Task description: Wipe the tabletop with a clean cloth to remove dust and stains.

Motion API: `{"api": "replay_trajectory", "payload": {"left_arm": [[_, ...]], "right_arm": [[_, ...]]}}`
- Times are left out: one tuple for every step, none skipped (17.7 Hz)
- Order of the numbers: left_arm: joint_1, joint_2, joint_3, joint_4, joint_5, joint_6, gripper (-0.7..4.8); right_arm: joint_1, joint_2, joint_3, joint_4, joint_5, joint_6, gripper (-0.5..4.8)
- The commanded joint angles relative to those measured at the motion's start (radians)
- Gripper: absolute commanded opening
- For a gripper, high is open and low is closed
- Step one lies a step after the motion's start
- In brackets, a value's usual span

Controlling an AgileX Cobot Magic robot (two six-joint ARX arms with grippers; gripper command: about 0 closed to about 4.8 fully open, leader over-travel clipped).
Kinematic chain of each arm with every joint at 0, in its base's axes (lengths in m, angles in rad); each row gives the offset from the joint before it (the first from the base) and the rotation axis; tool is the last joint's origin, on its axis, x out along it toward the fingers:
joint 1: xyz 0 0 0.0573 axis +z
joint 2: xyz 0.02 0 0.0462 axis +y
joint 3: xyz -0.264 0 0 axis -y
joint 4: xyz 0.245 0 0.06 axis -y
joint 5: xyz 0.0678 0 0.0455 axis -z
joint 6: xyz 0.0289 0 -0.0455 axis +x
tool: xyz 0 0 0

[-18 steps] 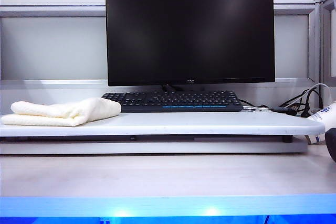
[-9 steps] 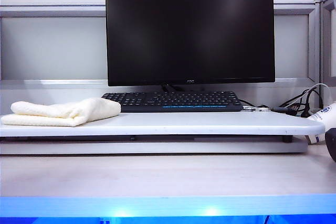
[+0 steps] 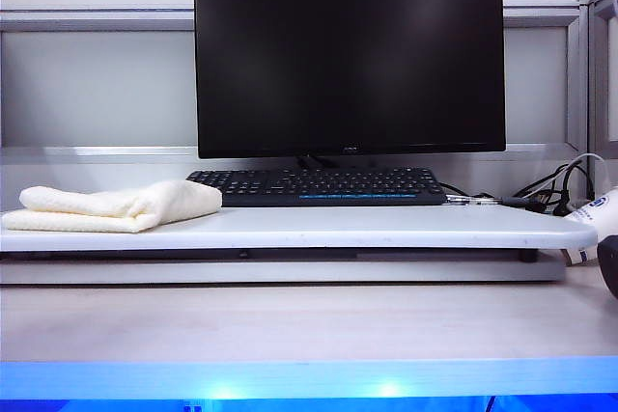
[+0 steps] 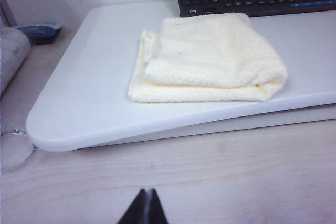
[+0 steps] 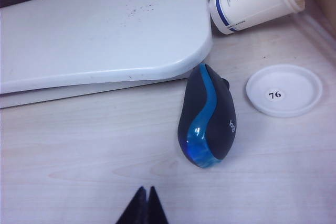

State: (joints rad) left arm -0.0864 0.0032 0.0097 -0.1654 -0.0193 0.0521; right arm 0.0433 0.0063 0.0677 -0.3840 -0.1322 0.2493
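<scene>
Right gripper [image 5: 144, 205] shut near mouse [image 5: 207, 116], left gripper [image 4: 145, 208] shut, lid [image 5: 284, 90] marked "76"

Your robot barely shows here. In the left wrist view you get only the left gripper [image 4: 145, 205]: two black fingertips pressed together into a narrow wedge, edges straight, surface matte, no markings or screws readable. The right wrist view gives you the same for the right gripper [image 5: 145, 203]: a pair of black tips meeting in a thin seam, tapering to a point. Finish looks like plain dark plastic or rubber, though you can't really tell at this size. No cables, housings or arm links show in either wrist view. In the exterior view you see no arm at all.
</scene>
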Motion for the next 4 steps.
{"api": "replay_trajectory", "payload": {"left_arm": [[0.001,0.000,-0.002,-0.022,-0.003,0.000,-0.05],[0.001,0.000,-0.002,-0.022,-0.003,0.000,-0.05],[0.001,0.000,-0.002,-0.022,-0.003,0.000,-0.05],[0.001,0.000,-0.002,-0.022,-0.003,0.000,-0.05]], "right_arm": [[0.001,-0.001,-0.001,-0.004,0.001,-0.007,-0.08],[0.001,-0.001,-0.001,-0.002,0.000,-0.007,-0.08],[0.000,-0.001,-0.001,-0.002,0.000,-0.007,-0.08],[0.000,-0.001,-0.001,-0.002,0.000,-0.007,-0.08]]}}
